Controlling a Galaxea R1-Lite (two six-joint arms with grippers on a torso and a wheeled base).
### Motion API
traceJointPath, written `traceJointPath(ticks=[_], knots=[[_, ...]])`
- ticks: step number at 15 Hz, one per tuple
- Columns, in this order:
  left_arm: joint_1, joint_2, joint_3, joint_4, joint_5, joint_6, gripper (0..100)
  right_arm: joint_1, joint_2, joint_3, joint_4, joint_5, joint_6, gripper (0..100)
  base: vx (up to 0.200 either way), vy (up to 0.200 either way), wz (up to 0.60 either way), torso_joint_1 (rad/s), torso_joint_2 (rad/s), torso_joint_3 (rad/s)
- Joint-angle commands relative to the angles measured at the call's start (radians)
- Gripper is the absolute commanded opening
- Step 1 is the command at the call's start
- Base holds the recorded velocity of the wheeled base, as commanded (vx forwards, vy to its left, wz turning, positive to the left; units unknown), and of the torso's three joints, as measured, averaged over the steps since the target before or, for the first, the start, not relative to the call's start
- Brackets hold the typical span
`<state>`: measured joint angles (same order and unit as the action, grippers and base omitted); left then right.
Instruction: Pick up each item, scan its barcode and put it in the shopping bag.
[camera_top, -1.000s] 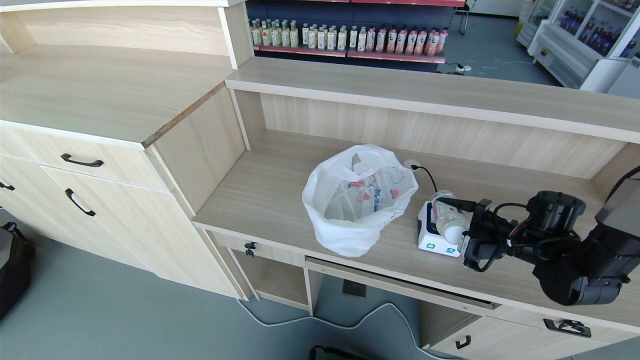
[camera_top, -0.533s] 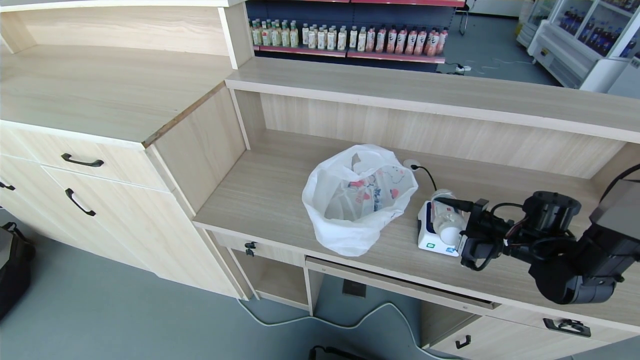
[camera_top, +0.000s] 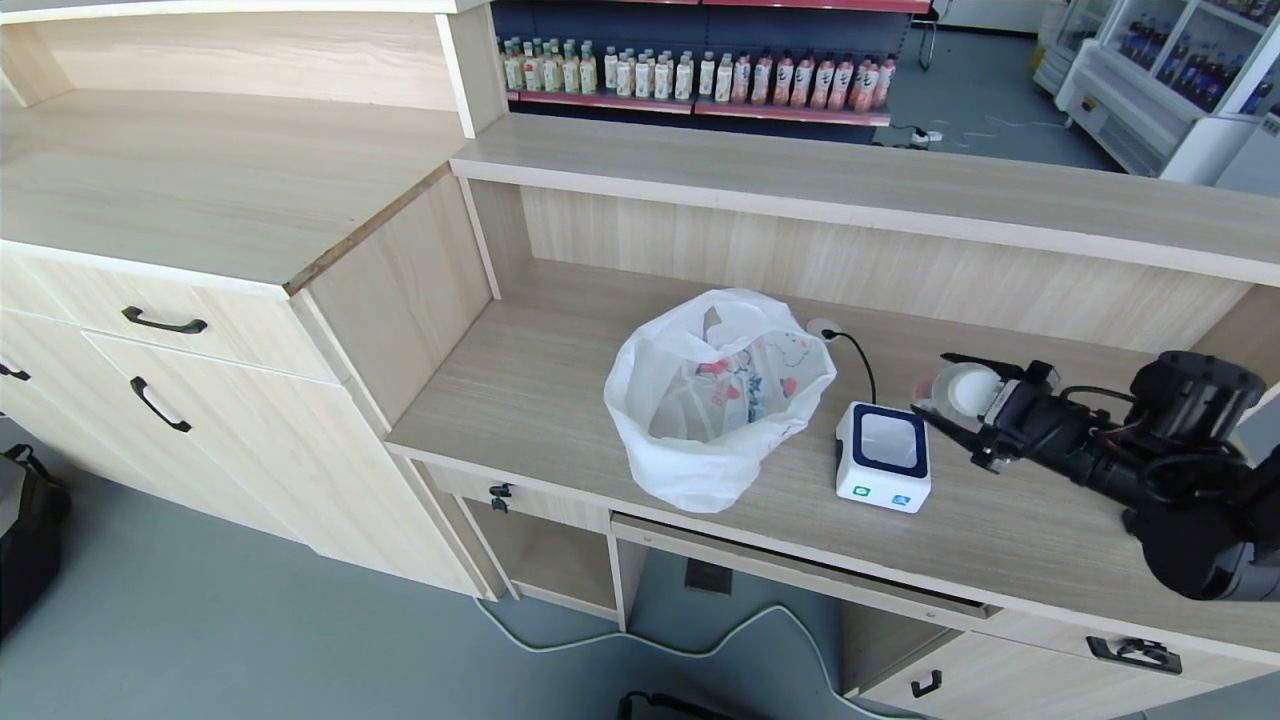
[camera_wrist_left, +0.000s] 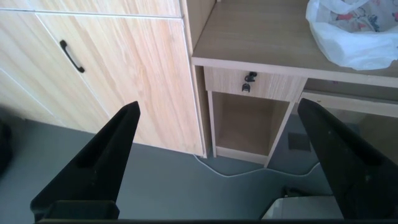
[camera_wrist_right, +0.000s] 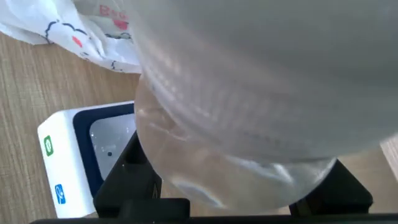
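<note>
Gripping the white-capped clear bottle (camera_top: 966, 390), right gripper (camera_top: 940, 388) holds it above the counter (camera_top: 540, 390) just right of the barcode scanner (camera_top: 884, 455), cap away from the shopping bag (camera_top: 700, 400), likely staged for the drop; left gripper (camera_wrist_left: 217, 162) is spread wide, empty, parked off the counter front to stay clear.

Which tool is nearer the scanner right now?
Right. The right tool, holding a bottle, is just right of the scanner; the left tool hangs off the counter's left front corner.
</note>
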<state>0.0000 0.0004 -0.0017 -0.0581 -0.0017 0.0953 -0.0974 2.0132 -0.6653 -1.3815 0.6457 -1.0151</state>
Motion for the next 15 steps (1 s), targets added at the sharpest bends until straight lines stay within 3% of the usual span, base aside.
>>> traceJointPath(ticks=[1,2,4,9,12,15], knots=[[0.000,0.000,0.000,0.000,0.000,0.000,100,-0.067,-0.189,0.012,0.019,-0.167,0.197,0,0.000,0.000,0.00,0.000,0.00,0.000],[0.000,0.000,0.000,0.000,0.000,0.000,100,-0.099,-0.243,0.012,0.068,-0.301,0.296,0,0.000,0.000,0.00,0.000,0.00,0.000],[0.000,0.000,0.000,0.000,0.000,0.000,100,-0.157,-0.309,0.050,0.162,-0.405,0.389,0,0.000,0.000,0.00,0.000,0.00,0.000],[0.000,0.000,0.000,0.000,0.000,0.000,100,-0.257,-0.406,0.174,0.176,-0.502,0.586,0,0.000,0.000,0.00,0.000,0.00,0.000],[0.000,0.000,0.000,0.000,0.000,0.000,100,-0.266,-0.438,0.191,0.179,-0.592,0.604,0,0.000,0.000,0.00,0.000,0.00,0.000],[0.000,0.000,0.000,0.000,0.000,0.000,100,-0.262,-0.464,0.224,0.173,-0.618,0.598,0,0.000,0.000,0.00,0.000,0.00,0.000]])
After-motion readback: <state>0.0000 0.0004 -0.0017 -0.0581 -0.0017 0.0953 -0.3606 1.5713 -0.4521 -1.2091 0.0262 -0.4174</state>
